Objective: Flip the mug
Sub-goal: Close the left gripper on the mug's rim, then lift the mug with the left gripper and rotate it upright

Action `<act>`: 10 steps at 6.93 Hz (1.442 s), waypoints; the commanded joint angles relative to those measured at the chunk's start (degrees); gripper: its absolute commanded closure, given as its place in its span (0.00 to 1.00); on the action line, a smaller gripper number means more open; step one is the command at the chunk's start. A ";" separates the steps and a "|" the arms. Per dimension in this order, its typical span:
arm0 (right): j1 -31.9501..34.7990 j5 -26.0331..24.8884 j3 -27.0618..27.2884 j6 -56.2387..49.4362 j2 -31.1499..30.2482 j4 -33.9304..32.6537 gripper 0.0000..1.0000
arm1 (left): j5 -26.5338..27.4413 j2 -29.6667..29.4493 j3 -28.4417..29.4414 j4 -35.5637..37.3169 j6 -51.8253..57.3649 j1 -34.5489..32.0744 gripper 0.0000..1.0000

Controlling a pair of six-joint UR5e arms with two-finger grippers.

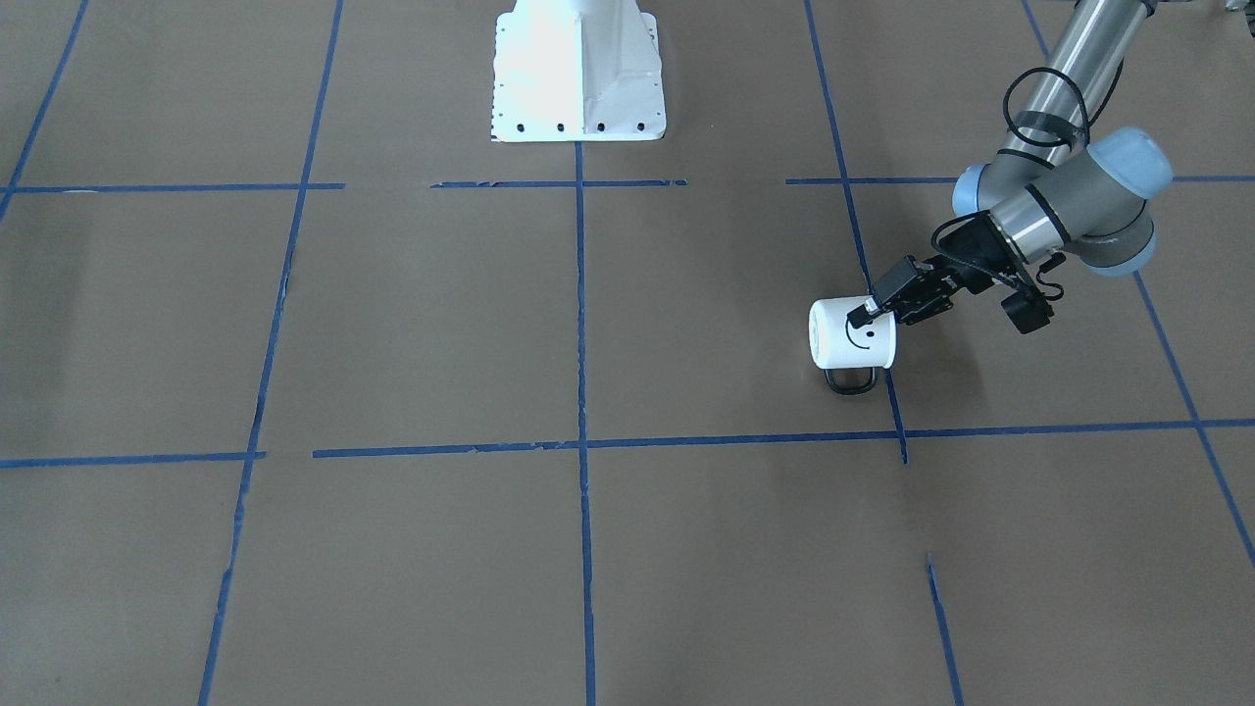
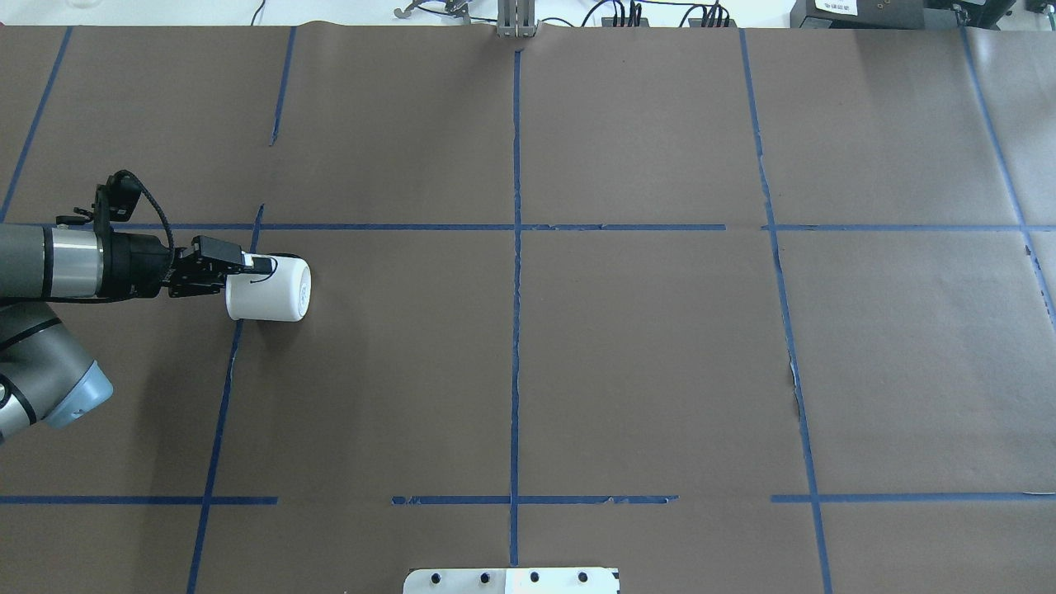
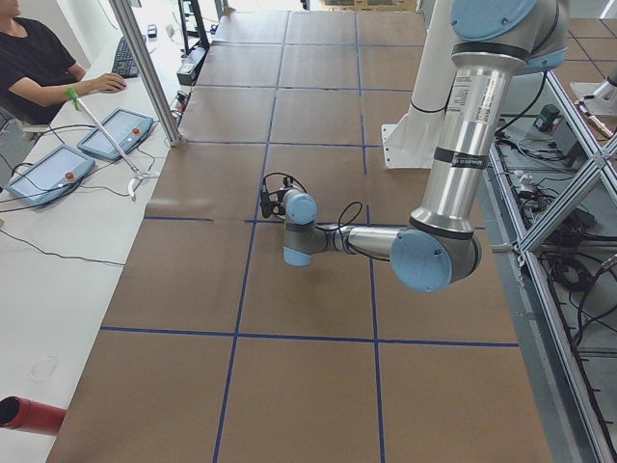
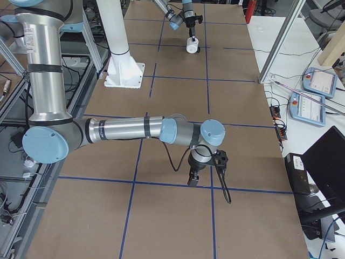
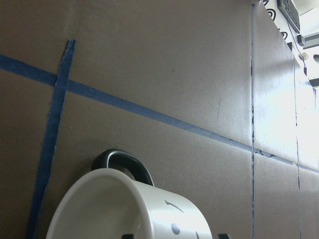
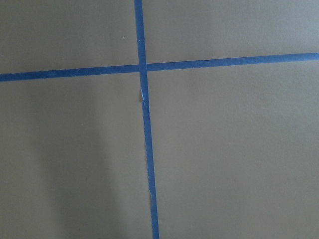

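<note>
The white mug (image 1: 851,334) with a black smiley face lies on its side on the brown table, its base facing away from the arm. Its black loop handle (image 1: 850,380) points toward the operators' side, low at the table. My left gripper (image 1: 867,314) is closing on the mug's rim, one finger over the smiley. The overhead view shows the same gripper closing on the mug (image 2: 276,293). The left wrist view shows the mug's open mouth (image 5: 124,209) close up. My right gripper (image 4: 193,178) hangs low over bare table far from the mug; I cannot tell whether it is open or shut.
The white robot base (image 1: 578,78) stands at the table's robot side. Blue tape lines (image 2: 516,289) divide the brown table into squares. An operator (image 3: 34,63) sits at a side desk with control pendants (image 3: 116,135).
</note>
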 commanded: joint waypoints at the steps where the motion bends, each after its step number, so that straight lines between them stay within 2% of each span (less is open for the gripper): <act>1: 0.00 0.00 0.00 0.00 0.00 0.00 0.00 | -0.04 -0.99 -0.74 0.00 -2.45 0.08 0.74; 2: 0.00 0.00 0.00 0.00 0.00 0.00 0.00 | -0.04 -1.44 -0.83 0.09 -3.34 0.08 0.85; 3: 0.00 0.00 0.00 0.00 0.00 0.00 0.00 | -0.13 -2.05 -0.83 0.17 -4.83 0.08 0.99; 5: 0.00 0.00 0.00 0.00 0.00 0.00 0.00 | -0.57 -2.67 -2.31 0.52 -7.38 0.17 1.00; 6: 0.00 0.00 0.00 0.00 0.00 0.00 0.00 | -3.62 -2.67 -3.71 1.22 -7.74 0.17 1.00; 7: 0.00 0.00 0.00 0.00 0.00 0.00 0.00 | -5.91 -3.54 -6.16 4.88 -8.35 0.17 1.00; 9: 0.00 0.00 0.00 0.00 0.00 0.00 0.00 | -6.46 -7.31 -10.39 17.78 -7.57 0.08 1.00; 10: 0.00 0.00 0.09 0.00 0.00 0.00 0.00 | -6.46 -7.85 -14.58 25.41 -7.13 0.34 1.00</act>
